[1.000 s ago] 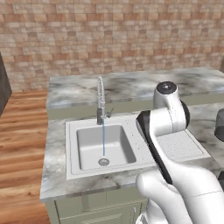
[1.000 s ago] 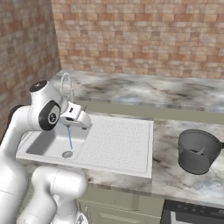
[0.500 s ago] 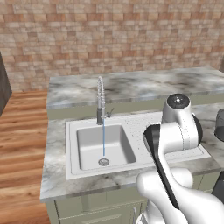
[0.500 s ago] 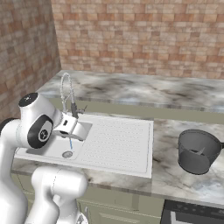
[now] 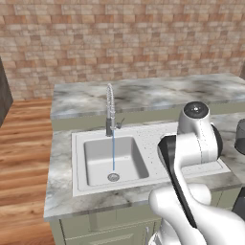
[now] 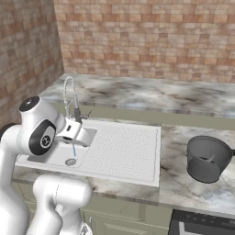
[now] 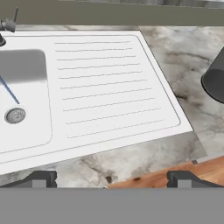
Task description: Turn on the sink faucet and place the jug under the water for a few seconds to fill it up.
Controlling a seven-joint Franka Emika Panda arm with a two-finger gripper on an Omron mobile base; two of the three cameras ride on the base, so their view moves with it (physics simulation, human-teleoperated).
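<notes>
Light grey-white sink (image 5: pixel 95 174): thin blue water stream (image 5: pixel 113 152) reaching drain | dark grey jug (image 6: pixel 207 159): upright on counter, empty | gripper (image 7: pixel 109 180): jaws spread, empty

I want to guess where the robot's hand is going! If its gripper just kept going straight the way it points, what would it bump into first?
Probably the ribbed draining board of the sink. The open gripper points down at it, with nothing in between. The jug sits off to the side on the counter, so it would likely be missed.
</notes>
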